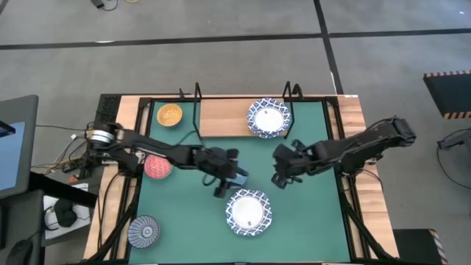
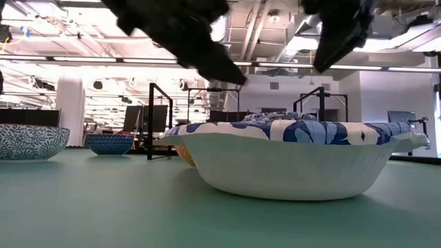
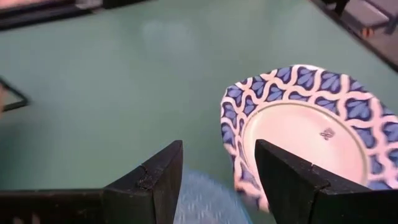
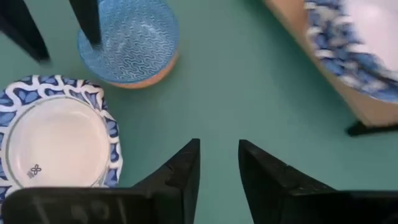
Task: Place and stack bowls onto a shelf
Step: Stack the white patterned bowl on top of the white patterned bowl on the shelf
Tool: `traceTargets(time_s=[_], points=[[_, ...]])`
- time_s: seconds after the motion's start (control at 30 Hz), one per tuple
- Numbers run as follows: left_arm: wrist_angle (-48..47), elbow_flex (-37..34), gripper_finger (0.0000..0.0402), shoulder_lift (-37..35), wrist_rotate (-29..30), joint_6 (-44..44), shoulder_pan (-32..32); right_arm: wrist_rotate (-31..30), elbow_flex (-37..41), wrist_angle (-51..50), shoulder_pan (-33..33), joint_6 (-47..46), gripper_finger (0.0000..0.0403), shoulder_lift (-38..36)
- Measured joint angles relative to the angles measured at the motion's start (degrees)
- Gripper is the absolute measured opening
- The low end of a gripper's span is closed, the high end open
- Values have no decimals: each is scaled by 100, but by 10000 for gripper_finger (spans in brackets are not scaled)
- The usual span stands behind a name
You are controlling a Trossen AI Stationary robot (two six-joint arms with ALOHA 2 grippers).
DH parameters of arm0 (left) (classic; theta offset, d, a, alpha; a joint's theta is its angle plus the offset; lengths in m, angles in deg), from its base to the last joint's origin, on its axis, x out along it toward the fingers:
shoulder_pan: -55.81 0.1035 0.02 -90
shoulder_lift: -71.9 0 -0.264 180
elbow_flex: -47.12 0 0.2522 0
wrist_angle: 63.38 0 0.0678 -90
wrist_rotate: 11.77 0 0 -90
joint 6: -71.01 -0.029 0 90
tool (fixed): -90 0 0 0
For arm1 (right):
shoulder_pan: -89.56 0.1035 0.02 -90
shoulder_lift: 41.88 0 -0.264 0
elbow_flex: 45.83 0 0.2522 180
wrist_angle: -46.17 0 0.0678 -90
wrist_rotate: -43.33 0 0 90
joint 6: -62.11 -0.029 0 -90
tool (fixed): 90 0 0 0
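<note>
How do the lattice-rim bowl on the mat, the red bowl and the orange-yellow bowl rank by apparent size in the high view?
1. Lattice-rim bowl on the mat, clearly largest.
2. Red bowl and orange-yellow bowl: they look about alike, and the left arm partly covers the red one, so I won't rank them.

Bright even overhead light; wrist views blurred.

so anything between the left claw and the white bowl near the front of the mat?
Yes, the light blue bowl. The left claw is part open above and beside the white lattice-rim bowl, with green mat and the light blue bowl around it. The light blue bowl sits under the claw, in the path.
</note>
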Motion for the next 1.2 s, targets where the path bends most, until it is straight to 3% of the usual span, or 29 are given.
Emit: traceTargets(time_s=[0.27, 0.63, 0.9, 1.07, 1.2], points=[[-840, 1213, 187, 1154, -332, -211, -25, -319, -1, -128, 211, -131, 146, -237], [-817, 1323, 182, 1383, -574, -370, -65, -311, 6, -172, 270, -490, 146, -8], [-443, 1330, 137, 1914, -402, -392, -198, -322, -1, -171, 239, -499, 146, -32], [-530, 1338, 105, 1918, -119, -418, -181, -323, -1, -201, 205, -456, 146, -32], [-591, 1330, 62, 1841, -234, -513, -181, -324, -1, -220, 200, -435, 146, -30]])
